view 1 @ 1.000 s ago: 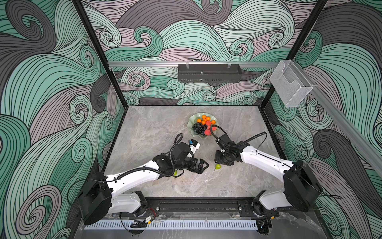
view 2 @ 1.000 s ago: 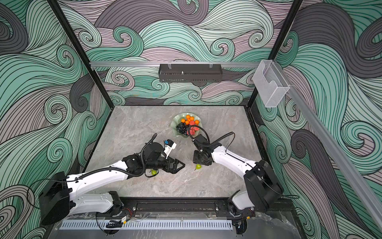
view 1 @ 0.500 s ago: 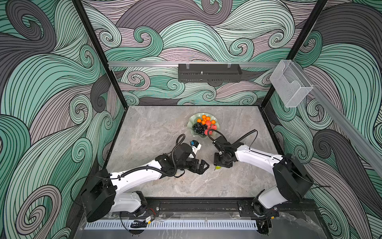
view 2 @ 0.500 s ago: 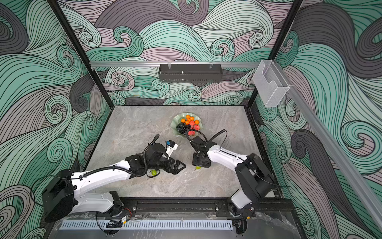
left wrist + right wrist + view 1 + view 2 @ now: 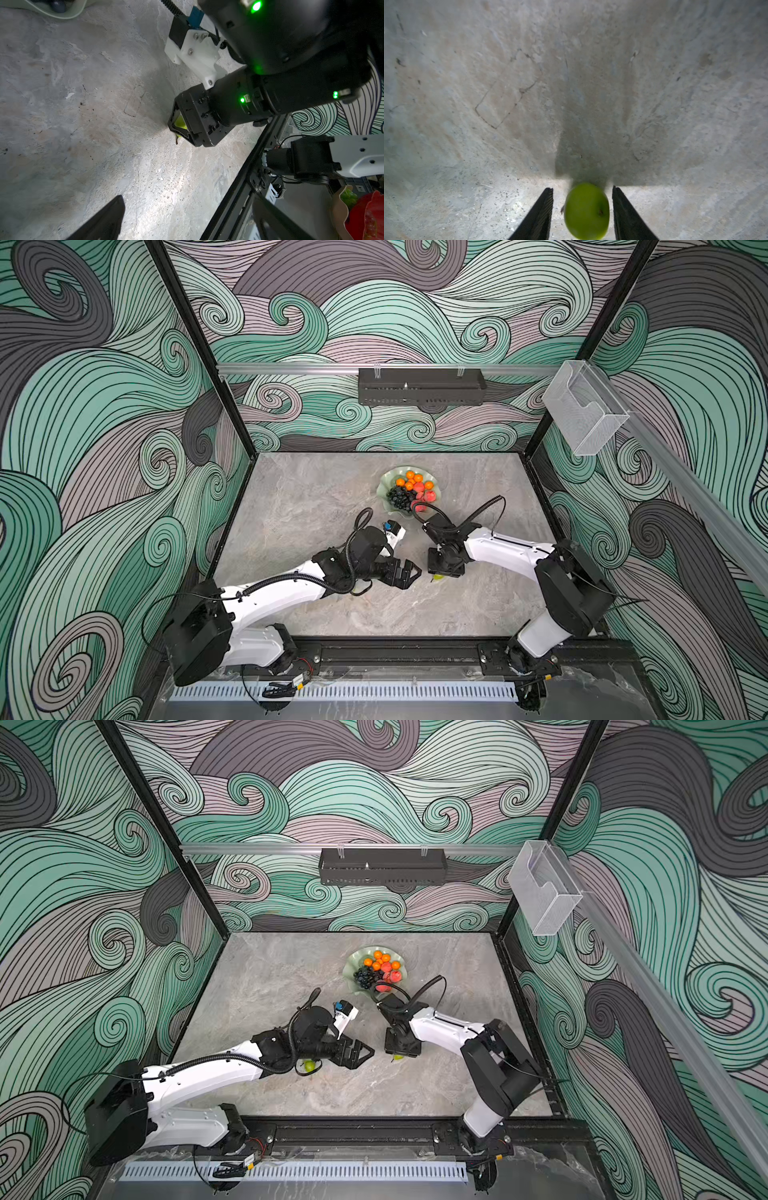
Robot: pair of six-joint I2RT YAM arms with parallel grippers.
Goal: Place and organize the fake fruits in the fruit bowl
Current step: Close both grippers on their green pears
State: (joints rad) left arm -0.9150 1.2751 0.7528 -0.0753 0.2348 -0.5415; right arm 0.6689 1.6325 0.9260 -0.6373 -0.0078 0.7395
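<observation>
Pear point(image 5: 586, 211): smooth green, rounded, between right gripper point(image 5: 581, 188) ribbed fingers point(image 5: 542, 207), slim gaps each side; left gripper point(image 5: 412, 574) splayed wide.

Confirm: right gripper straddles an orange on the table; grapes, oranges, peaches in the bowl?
Not an orange: the right wrist view shows a green pear between the right gripper's open jaws, on the table. The grapes, oranges and peaches are in the fruit bowl.

right gripper point(image 5: 442, 571) dropped over green pear point(image 5: 586, 211), fingers point(image 5: 539, 214) now straddling it; pear mostly hidden in both top views, right elbow point(image 5: 575, 593) pulled in leftward
</observation>
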